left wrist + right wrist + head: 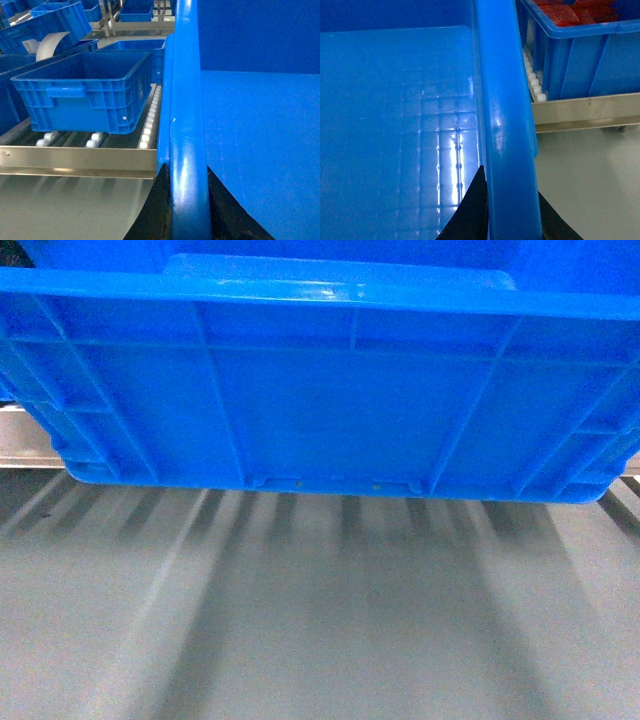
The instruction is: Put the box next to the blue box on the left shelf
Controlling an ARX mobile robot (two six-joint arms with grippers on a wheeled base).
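Bright, even overhead light fills all three views. In the head view the floor point(320, 620) is smeared with motion blur, and soft streaked shadows fan out from under the box point(330, 400), whose rim carries a pale glare band. The left wrist view is sharp on the left shelf point(75, 160) rail, which shines; white highlights run down the box rim. In the right wrist view a speckled white reflection lies on the box's inner bottom, and the red contents of a crate point(585, 55) at the top edge look soft. Both claws show only as featureless dark silhouettes.
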